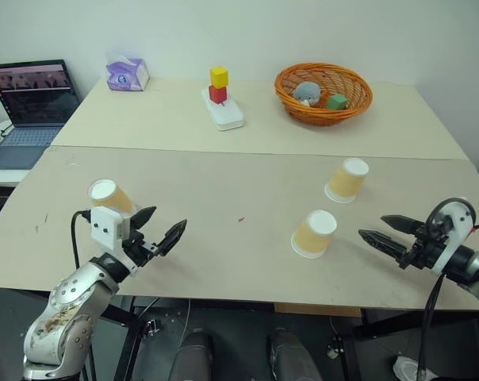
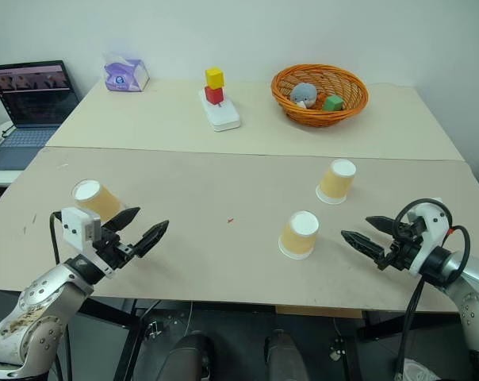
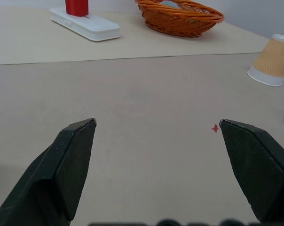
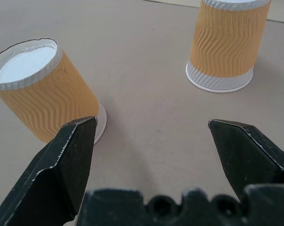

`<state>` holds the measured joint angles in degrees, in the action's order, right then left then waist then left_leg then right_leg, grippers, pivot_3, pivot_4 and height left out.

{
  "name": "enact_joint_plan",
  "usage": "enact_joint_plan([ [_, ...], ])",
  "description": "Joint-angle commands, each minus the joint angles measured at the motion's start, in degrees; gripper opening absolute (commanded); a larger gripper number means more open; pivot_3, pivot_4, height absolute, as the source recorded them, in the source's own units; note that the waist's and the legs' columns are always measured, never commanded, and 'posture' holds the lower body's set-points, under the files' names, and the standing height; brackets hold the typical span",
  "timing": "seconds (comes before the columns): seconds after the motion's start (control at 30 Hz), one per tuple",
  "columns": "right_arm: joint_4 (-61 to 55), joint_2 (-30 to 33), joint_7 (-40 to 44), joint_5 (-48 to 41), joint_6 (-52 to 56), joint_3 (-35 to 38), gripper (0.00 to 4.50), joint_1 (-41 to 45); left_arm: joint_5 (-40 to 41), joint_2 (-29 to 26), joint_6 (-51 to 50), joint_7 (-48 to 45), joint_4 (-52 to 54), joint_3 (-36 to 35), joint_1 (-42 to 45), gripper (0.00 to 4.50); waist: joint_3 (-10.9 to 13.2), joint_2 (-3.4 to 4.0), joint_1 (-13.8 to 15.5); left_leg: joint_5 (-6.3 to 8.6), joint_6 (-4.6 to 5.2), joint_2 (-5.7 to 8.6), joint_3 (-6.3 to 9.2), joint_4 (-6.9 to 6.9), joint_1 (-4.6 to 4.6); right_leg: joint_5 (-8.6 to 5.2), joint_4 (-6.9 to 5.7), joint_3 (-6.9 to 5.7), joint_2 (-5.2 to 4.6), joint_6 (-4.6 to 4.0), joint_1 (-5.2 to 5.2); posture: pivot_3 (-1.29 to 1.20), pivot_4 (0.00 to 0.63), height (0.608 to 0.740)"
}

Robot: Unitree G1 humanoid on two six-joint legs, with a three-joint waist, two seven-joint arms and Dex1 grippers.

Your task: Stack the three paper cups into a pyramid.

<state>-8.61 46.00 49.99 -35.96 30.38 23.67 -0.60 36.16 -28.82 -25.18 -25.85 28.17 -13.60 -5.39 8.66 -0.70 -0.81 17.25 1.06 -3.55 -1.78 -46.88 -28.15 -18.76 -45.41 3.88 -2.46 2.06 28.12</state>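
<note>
Nothing is stacked yet, so you have all 3 cups to move and plenty of ways to spoil it. The table [image 1: 224, 206] is wide and bare in the middle, which looks like your building ground, right between the 2 grippers.

Your right gripper [image 1: 380, 228] hangs low over the near edge with its fingers spread wide and nothing in them. Just ahead of its tips stands the near cup [image 1: 314, 233], upside down on its rim. Further ahead and a little to its outer side stands the far cup [image 1: 347, 180], also inverted, well apart from the first. My worry here: if you drive forward with 1 finger lined up on the cup wall instead of beside it, you would likely shove the cup along or tip it, as a paper cup should be very light.

Your left gripper [image 1: 164, 225] is also spread wide and empty, pointing across towards the middle. The third cup [image 1: 109, 195] sits just behind it, on its outer side, partly hidden by the wrist. Swing that arm back carelessly and the wrist could knock it off the table edge.

Squeeze hard and I judge the thin wall will buckle. The 2 base cups need to end up touching, or the top 1 drops through the gap.
</note>
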Motion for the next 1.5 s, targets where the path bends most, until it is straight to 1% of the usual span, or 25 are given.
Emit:
enact_joint_plan([
  [0.03,-1.0,0.91,0.63,0.41,-1.44,1.57,4.44,0.44,0.76,-0.74,0.24,-0.99,0.47,-1.33,1.7,4.5,0.0,0.0,0.0,0.0,0.0,0.0,0.0,0.0,0.0,0.0,0.0,0.0,0.0,0.0,0.0,0.0,0.15,0.666],
  [0.13,-1.13,1.93,1.51,0.59,-1.3,2.49,4.44,-0.12,1.33,-2.92,-2.11,-2.77,0.78,-0.5,3.95,4.5,0.0,0.0,0.1,0.0,0.0,0.01,0.01,0.0,0.0,0.0,-0.02,-0.01,0.0,0.0,0.0,0.0,0.15,0.666],
  [0.27,-4.44,5.75,7.14,-2.02,1.1,3.55,4.44,-1.84,3.79,-9.22,-6.84,-11.33,3.18,4.3,6.48,4.5,0.0,0.0,0.04,0.0,0.0,0.03,0.0,0.01,-0.03,0.0,0.06,-0.01,-0.02,0.0,0.01,0.0,0.15,0.666],
  [0.37,-7.6,8.19,10.63,-2.21,1.06,2.54,4.44,-3.76,5.13,-12.58,-8.37,-16.0,3.43,5.89,9.27,4.5,0.0,0.0,0.03,0.0,0.0,-0.02,0.03,0.05,-0.02,0.0,0.11,-0.05,0.01,0.0,-0.01,0.0,0.15,0.666],
  [0.43,-8.84,8.83,10.55,-0.45,-0.11,0.31,4.44,-2.9,6.06,-13.56,-9.8,-17.7,2.36,6.91,12.53,4.5,0.0,0.0,0.0,0.0,0.0,-0.03,0.04,0.05,0.01,0.0,0.11,-0.09,0.02,0.0,-0.05,0.0,0.15,0.666],
  [0.57,-10.52,7.89,9.83,-0.67,0.4,-2.87,4.44,0.43,5.04,-13.94,-9.32,-20.87,1.16,8.83,16.5,4.5,0.01,-0.02,-0.29,0.0,0.0,-0.04,0.04,0.05,0.17,0.01,0.16,-0.09,0.05,0.01,-0.21,0.0,0.15,0.666],
  [0.67,-9.15,6.36,8.72,0.63,-0.42,-6.64,4.44,4.7,3.97,-13.21,-8.48,-22.24,-0.17,10.34,19.51,4.5,0.02,-0.03,-0.19,0.0,0.0,-0.05,0.06,0.12,0.15,0.01,0.22,-0.1,0.06,0.01,-0.2,0.0,0.15,0.666],
  [0.8,-7.33,5.66,9.44,2.6,-1.41,-9.7,4.44,7.74,2.59,-12.85,-6.84,-23.68,-1.03,11.06,20.45,4.5,0.02,-0.03,-0.02,0.0,0.0,-0.03,0.06,0.11,0.14,0.01,0.23,-0.09,0.04,0.01,-0.19,0.0,0.15,0.666],
  [0.97,-5.95,5.78,10.64,2.34,-1.82,-9.71,4.44,8.47,2.72,-13.55,-6.49,-25.31,-0.8,10.03,18.78,4.5,0.02,-0.03,0.09,0.0,0.0,0.0,0.07,0.08,0.05,0.02,0.24,-0.11,0.0,0.03,-0.15,0.0,0.15,0.666],
  [1.1,-5.16,4.9,11.03,2.36,-1.98,-10.62,4.44,9.27,0.71,-14.26,-4.35,-26.75,0.19,9.92,16.03,4.5,0.02,-0.03,-0.02,0.0,0.0,-0.04,0.07,0.09,0.07,0.02,0.21,-0.11,0.02,0.03,-0.14,0.0,0.15,0.666],
  [1.5,-2.81,2.14,12.38,3.73,-2.86,-14.74,4.44,13.25,-1.24,-13.37,-1.31,-25.86,-0.11,8.84,12.51,4.5,0.02,-0.03,0.03,0.0,0.0,-0.03,0.07,0.09,0.06,0.02,0.23,-0.11,0.01,0.03,-0.14,0.0,0.15,0.666],
])
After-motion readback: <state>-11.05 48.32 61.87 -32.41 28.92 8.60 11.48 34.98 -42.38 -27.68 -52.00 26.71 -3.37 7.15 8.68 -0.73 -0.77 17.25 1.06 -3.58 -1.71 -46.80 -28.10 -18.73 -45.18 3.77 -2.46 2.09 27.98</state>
